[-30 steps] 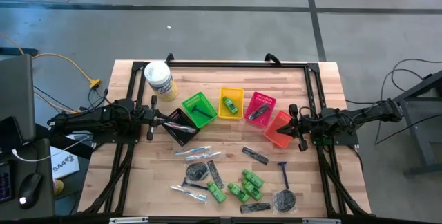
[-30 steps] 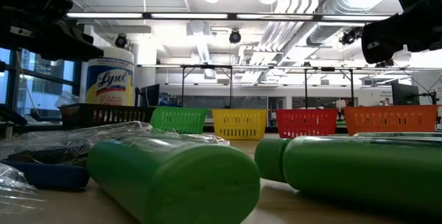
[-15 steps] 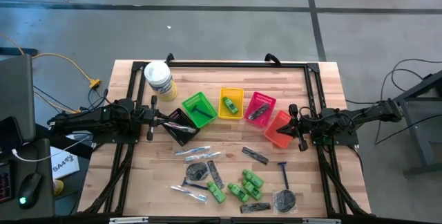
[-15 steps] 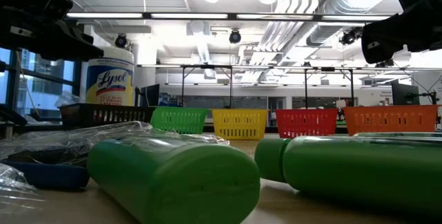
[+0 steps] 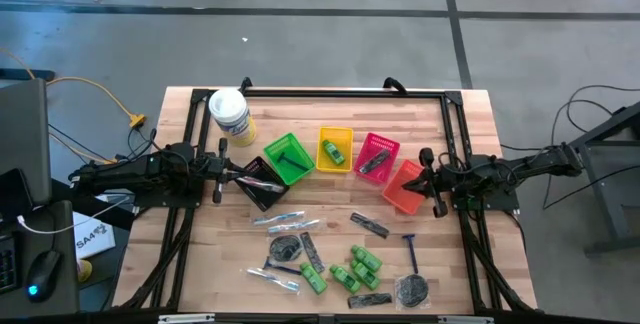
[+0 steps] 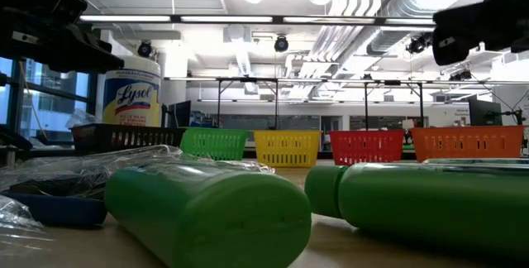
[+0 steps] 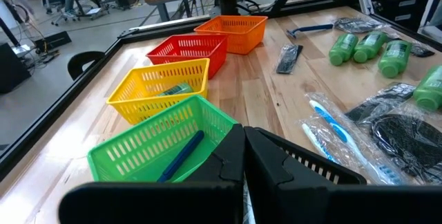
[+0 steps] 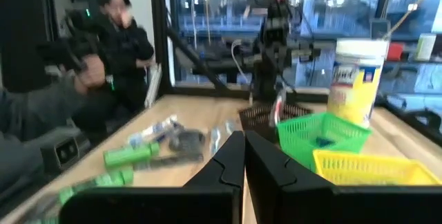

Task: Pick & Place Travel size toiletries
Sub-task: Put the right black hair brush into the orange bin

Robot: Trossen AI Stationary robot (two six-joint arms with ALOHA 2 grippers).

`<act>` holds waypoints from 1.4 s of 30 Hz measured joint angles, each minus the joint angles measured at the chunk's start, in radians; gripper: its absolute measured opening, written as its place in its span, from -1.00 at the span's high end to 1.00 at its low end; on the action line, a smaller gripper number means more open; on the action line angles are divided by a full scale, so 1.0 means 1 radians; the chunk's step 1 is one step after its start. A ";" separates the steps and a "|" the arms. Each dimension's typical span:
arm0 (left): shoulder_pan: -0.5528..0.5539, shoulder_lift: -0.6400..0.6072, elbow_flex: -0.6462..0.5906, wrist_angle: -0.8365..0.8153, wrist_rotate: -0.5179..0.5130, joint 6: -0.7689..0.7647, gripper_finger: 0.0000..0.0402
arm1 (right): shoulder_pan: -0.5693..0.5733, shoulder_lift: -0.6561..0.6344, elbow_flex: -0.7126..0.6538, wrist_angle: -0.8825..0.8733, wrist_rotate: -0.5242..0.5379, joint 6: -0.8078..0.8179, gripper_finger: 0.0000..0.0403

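Note:
The travel size toiletries lie loose on the near half of the table: green mini bottles (image 5: 352, 268), a blue-handled razor (image 5: 410, 252), a dark comb (image 5: 370, 225), a round dark packet (image 5: 413, 289) and clear-wrapped sticks (image 5: 285, 219). My left gripper (image 5: 236, 175) hovers shut at the left, over the black basket (image 5: 262, 186), its closed fingers (image 7: 244, 141) empty. My right gripper (image 5: 421, 180) hovers shut at the right, over the orange basket (image 5: 404, 188), with nothing between its fingers (image 8: 244, 144).
A row of baskets crosses the table's middle: black, green (image 5: 288, 157) with a blue-handled item, yellow (image 5: 334, 149) with a green bottle, red (image 5: 377, 156) with a comb, orange. A white tub (image 5: 230, 114) stands far left. A person (image 8: 121, 41) shows beyond the table.

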State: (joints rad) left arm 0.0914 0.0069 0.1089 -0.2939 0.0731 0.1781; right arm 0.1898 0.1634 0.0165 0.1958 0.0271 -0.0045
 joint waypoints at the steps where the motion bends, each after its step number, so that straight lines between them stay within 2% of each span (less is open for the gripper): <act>1: 0.000 0.000 0.000 0.000 0.000 0.000 1.00 | 0.000 0.007 0.013 -0.016 0.000 -0.002 0.98; 6: 0.000 0.000 0.000 0.000 0.000 0.000 1.00 | 0.000 0.073 0.123 -0.097 -0.003 -0.009 0.98; 12: 0.000 0.000 0.000 0.000 0.000 0.000 1.00 | 0.026 0.242 0.307 -0.237 0.024 0.009 0.98; 24: 0.000 0.000 0.000 0.003 0.000 0.000 1.00 | 0.219 0.648 0.713 -0.677 0.194 0.274 0.98; 30: 0.000 0.000 0.000 0.003 0.000 0.000 1.00 | 0.309 0.816 0.820 -0.771 0.096 0.401 0.98; 36: 0.000 0.000 0.000 0.003 0.000 0.000 1.00 | 0.382 0.929 0.871 -0.835 0.012 0.537 0.96; 38: 0.000 0.000 0.000 0.003 0.000 0.000 1.00 | 0.410 0.974 0.870 -0.839 -0.034 0.580 0.89; 42: 0.000 0.000 0.000 0.003 0.000 0.000 1.00 | 0.453 1.081 0.870 -0.831 -0.040 0.657 0.62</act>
State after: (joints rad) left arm 0.0912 0.0071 0.1089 -0.2909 0.0734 0.1780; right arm 0.6430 1.2442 0.8864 -0.6357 -0.0124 0.6525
